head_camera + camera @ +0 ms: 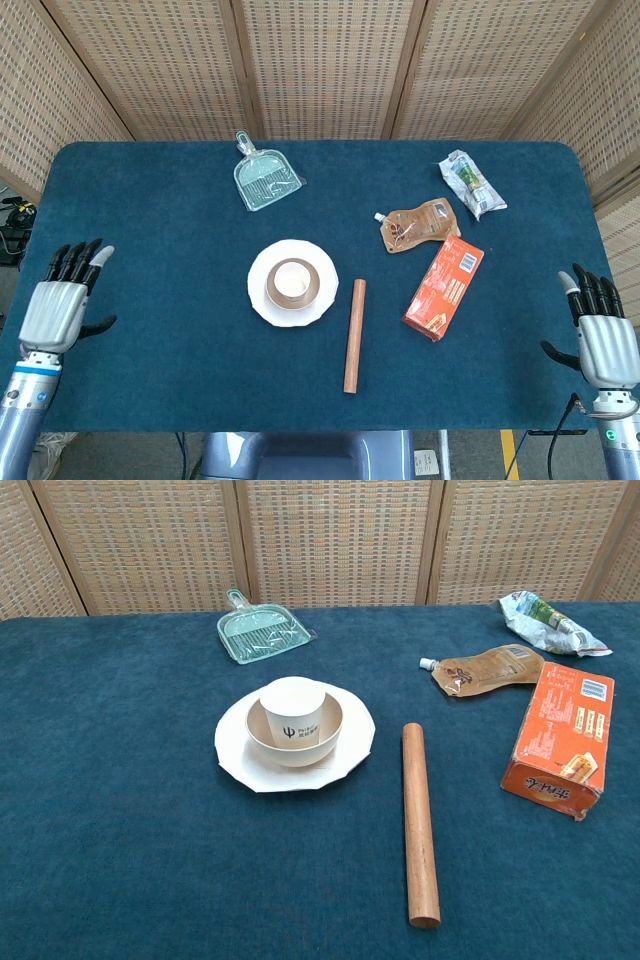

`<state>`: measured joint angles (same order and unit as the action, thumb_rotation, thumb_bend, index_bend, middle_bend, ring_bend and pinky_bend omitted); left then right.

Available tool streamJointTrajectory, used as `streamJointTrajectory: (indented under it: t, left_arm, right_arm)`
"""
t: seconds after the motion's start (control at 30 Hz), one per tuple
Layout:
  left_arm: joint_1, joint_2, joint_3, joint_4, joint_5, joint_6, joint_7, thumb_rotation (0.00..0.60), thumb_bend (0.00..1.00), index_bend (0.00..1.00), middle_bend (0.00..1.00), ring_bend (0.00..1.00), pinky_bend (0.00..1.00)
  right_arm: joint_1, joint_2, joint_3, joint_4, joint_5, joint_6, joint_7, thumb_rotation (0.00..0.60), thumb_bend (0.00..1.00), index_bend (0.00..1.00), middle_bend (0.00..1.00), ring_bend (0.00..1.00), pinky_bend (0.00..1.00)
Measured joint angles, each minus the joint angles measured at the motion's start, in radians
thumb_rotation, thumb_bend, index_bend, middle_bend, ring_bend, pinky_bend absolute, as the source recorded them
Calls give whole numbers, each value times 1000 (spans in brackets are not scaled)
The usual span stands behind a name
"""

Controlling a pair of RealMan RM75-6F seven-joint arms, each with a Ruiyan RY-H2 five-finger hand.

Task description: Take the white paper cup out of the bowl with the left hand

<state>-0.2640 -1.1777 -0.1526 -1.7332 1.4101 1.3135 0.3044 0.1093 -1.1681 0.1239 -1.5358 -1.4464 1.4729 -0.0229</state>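
The white paper cup stands upright inside a tan bowl, which sits on a white plate near the middle of the table. My left hand hovers at the table's left edge, fingers spread, holding nothing, well left of the bowl. My right hand is at the right edge, fingers apart and empty. Neither hand shows in the chest view.
A wooden rod lies just right of the plate. An orange box, a brown pouch and a crumpled wrapper lie to the right. A green dustpan lies behind the plate.
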Motion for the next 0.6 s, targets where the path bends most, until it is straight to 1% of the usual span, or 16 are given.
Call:
streamJointTrajectory:
  t: [0.17, 0.27, 0.47, 0.6]
  left_arm:
    - [-128, -11, -63, -29, -71, -139, 82, 600, 104, 155, 0, 0, 0]
    - [-208, -34, -95, -30, -131, -221, 144, 600, 104, 186, 0, 0, 0]
    - [-358, -114, -136, -1, -262, -354, 254, 600, 104, 203, 0, 0, 0]
    - [-450, -175, -153, 34, -353, -418, 315, 600, 104, 202, 0, 0, 0]
  right_arm:
    - [11, -3, 22, 25, 45, -27, 20, 600, 94, 0, 0, 0, 0]
    - [18, -5, 32, 48, 69, -50, 37, 600, 95, 0, 0, 0, 0]
    - [29, -10, 50, 105, 126, -95, 67, 600, 95, 0, 0, 0, 0]
    - [31, -10, 65, 131, 155, -108, 99, 600, 95, 0, 0, 0, 0]
